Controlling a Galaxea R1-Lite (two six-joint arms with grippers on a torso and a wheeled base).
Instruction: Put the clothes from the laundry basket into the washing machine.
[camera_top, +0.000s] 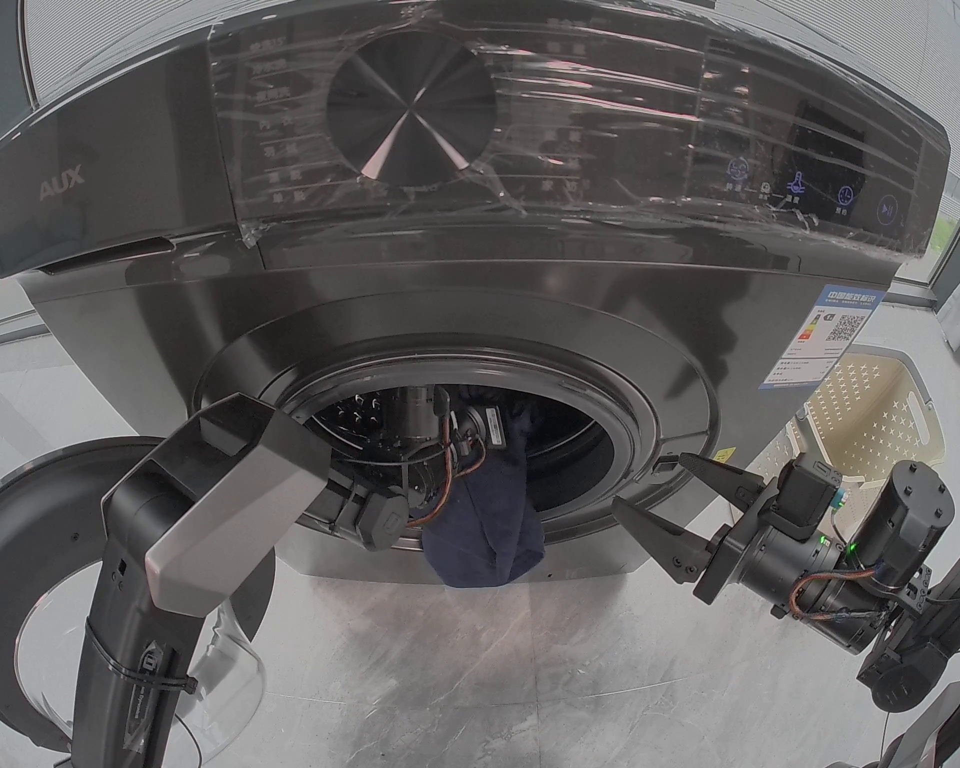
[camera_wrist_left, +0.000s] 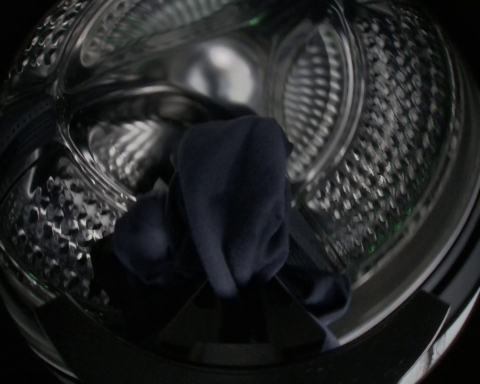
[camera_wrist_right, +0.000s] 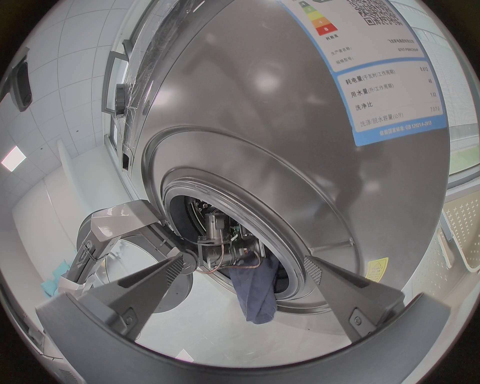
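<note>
- Washing machine (camera_top: 600, 300), a dark grey metal front-loader, stands on the pale glossy floor (camera_top: 520, 670). Clear film covers its control panel.
- Round glass door (camera_top: 45, 520) of the machine is swung fully open to the left of the opening.
- Left arm reaches through the opening into the perforated steel drum (camera_wrist_left: 395, 125).
- Left gripper (camera_wrist_left: 240, 286) is inside the drum, clenched on the dark navy cloth garment (camera_top: 485, 520). The left wrist view shows a fold of it pinched between the fingers and bunched up above them.
- Garment lies partly in the drum. Its lower part hangs out over the front rim of the opening and down the machine's face, clear of the floor.
- Right gripper (camera_top: 650, 482) hangs in the air just right of the opening, below the rim line, pointing towards the machine. It is released, jaws spread wide, nothing between them.
- Cream perforated plastic laundry basket (camera_top: 875, 410) stands to the right of the machine, behind the right arm. Its contents cannot be made out.
</note>
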